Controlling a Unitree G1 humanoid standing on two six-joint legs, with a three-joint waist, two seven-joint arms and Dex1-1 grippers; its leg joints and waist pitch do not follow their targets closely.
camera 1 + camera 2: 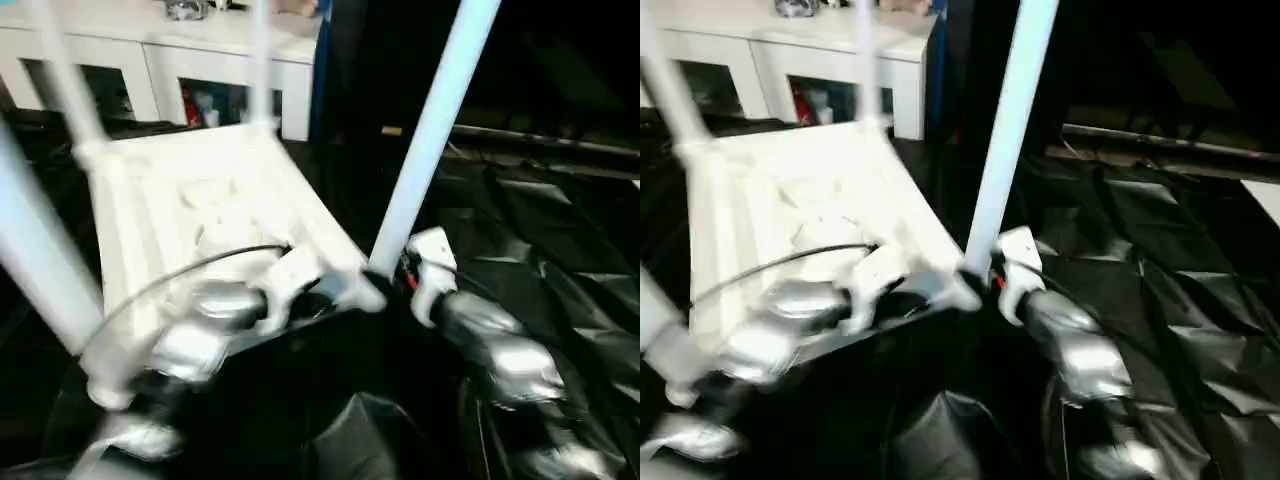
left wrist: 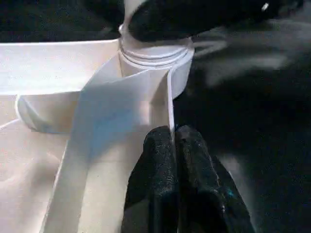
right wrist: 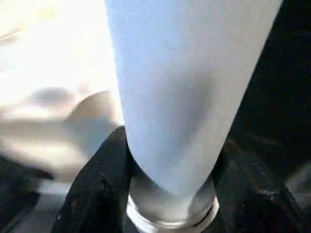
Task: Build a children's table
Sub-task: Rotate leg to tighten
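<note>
White plastic children's table (image 1: 200,210) is seen upside down on crumpled black sheeting (image 1: 560,250), its long cylindrical legs pointing upward.

The right gripper (image 3: 170,194) is clamped around the near-right leg (image 1: 430,130) at its socket; the left gripper (image 2: 176,145) is pinched together on the tabletop's rim. A white glass-door cabinet (image 1: 180,60) stands behind.

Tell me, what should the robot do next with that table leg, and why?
Probably keep twisting the leg tighter. The right gripper has its fingers around the leg's base at the corner socket, and the left gripper pinches the tabletop's rib, steadying it.
</note>
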